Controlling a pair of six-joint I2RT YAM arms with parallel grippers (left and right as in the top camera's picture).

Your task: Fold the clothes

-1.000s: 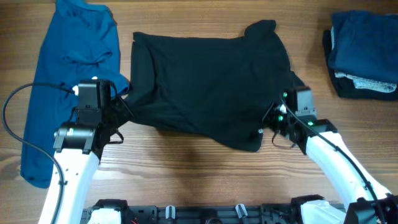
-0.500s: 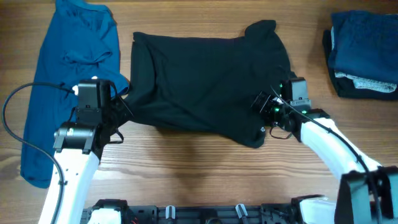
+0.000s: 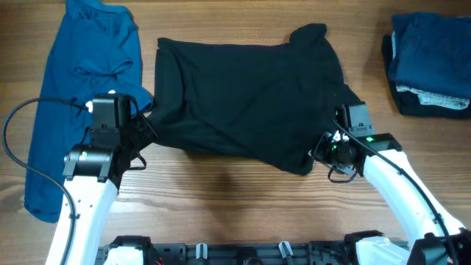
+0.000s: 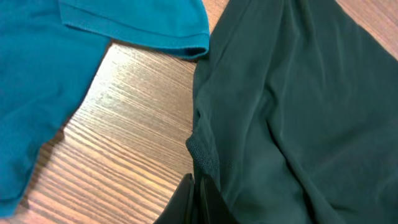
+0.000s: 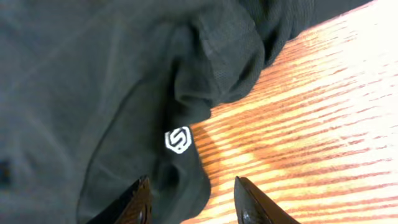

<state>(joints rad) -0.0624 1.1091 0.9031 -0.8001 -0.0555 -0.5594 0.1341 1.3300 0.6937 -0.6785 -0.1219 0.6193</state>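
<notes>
A black shirt (image 3: 246,96) lies spread and rumpled on the middle of the wooden table. My left gripper (image 3: 141,126) is shut on the shirt's left edge (image 4: 205,155), with its fingers (image 4: 198,198) pressed together on the hem. My right gripper (image 3: 321,149) is open over the shirt's lower right corner; its fingers (image 5: 191,199) straddle the corner of cloth bearing a small white logo (image 5: 179,140). A blue shirt (image 3: 81,81) lies spread at the left, and its sleeve hem also shows in the left wrist view (image 4: 134,25).
A stack of folded blue and dark clothes (image 3: 429,62) sits at the table's right edge. Bare wood (image 3: 235,199) runs along the front of the table. A black cable (image 3: 22,158) loops from my left arm over the blue shirt.
My right gripper reached forward over the shirt's right part, then drew back toward the lower right corner. My left arm has not moved.
</notes>
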